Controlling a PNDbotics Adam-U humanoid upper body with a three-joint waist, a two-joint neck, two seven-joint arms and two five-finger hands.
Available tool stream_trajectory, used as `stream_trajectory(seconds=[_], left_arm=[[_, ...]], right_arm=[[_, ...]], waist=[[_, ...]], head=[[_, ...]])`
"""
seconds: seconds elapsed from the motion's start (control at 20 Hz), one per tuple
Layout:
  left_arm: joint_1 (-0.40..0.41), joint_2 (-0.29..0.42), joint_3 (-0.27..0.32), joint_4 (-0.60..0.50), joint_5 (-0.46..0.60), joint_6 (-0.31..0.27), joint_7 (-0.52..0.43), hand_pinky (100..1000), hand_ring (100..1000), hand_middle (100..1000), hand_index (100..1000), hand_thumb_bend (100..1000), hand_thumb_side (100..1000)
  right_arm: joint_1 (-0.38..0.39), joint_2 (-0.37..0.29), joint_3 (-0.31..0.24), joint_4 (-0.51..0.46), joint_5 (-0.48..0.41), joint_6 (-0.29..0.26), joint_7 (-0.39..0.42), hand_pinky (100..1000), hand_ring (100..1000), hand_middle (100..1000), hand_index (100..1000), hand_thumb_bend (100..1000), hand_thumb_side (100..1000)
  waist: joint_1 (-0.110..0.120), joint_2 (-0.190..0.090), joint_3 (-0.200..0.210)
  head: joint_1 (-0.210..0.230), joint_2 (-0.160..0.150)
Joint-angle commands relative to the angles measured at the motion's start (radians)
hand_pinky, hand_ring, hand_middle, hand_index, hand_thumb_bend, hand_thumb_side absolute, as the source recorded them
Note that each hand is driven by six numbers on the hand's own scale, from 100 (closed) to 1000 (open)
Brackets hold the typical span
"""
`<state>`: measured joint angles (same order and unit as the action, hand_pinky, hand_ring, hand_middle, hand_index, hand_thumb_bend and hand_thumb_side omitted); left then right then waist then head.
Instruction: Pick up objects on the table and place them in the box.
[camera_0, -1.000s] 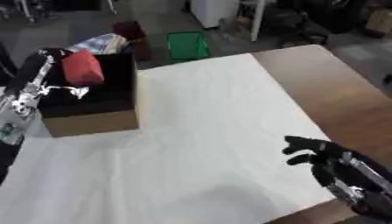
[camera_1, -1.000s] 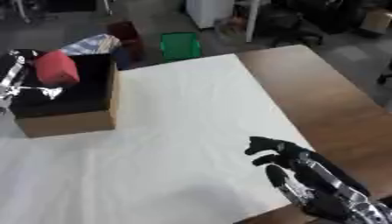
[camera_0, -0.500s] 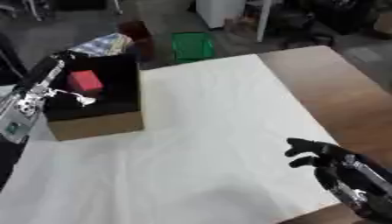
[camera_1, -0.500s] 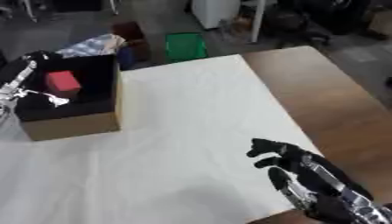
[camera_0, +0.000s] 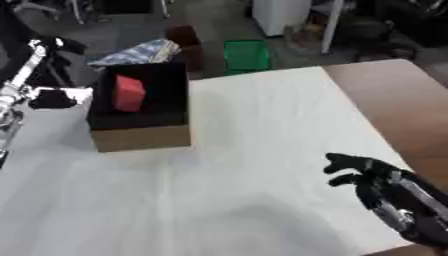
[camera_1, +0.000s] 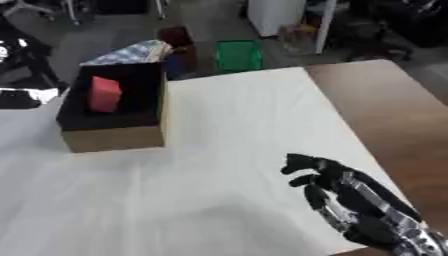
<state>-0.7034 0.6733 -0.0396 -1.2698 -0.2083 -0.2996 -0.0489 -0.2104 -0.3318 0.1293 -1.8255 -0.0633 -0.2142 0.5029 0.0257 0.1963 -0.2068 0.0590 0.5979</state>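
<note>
A cardboard box (camera_0: 144, 137) with a black inside stands at the far left of the white-covered table. A red block (camera_0: 129, 93) lies inside it, leaning toward the left wall. My left hand (camera_0: 51, 98) hangs just outside the box's left side, level with its rim, at the end of a silver forearm; it is blurred and nothing shows in it. My right hand (camera_1: 325, 181) hovers open at the lower right over the white cover, fingers relaxed, holding nothing. No other loose object shows on the table.
A white sheet (camera_0: 262, 130) covers most of the table; bare brown wood (camera_0: 398, 100) shows along the right. Beyond the far edge, on the floor, are a green crate (camera_0: 245, 55), a patterned cloth (camera_0: 144, 51) and a dark red object (camera_0: 184, 36).
The red block, held above the box a second ago, now lies inside it. My left hand has drawn back to the left, out of the box. The right hand has stayed put.
</note>
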Motion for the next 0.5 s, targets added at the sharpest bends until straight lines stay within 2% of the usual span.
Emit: stream_trajectory(seconds=[0.05, 0.25, 0.5], left_arm=[[0.05, 0.053, 0.014, -0.182, 0.108, 0.019, -0.016, 684, 804, 646, 750, 421, 100], [0.154, 0.027, 0.035, -0.348, 0.183, 0.06, -0.045, 682, 807, 639, 748, 365, 118], [0.255, -0.065, 0.046, -0.458, 0.209, 0.097, -0.098, 685, 824, 644, 747, 289, 245]], right_arm=[[-0.002, -0.021, -0.016, -0.01, 0.004, 0.0, -0.013, 781, 1000, 768, 878, 100, 651], [0.003, -0.019, -0.027, -0.011, 0.007, -0.001, -0.025, 781, 1000, 768, 879, 100, 649], [0.008, -0.013, -0.035, -0.009, 0.011, -0.001, -0.038, 780, 1000, 767, 879, 100, 652]], waist=[[-0.005, -0.019, 0.013], [-0.013, -0.017, 0.047], [-0.02, -0.014, 0.071]], head=[[-0.001, 0.019], [0.005, 0.052], [0.01, 0.088]])
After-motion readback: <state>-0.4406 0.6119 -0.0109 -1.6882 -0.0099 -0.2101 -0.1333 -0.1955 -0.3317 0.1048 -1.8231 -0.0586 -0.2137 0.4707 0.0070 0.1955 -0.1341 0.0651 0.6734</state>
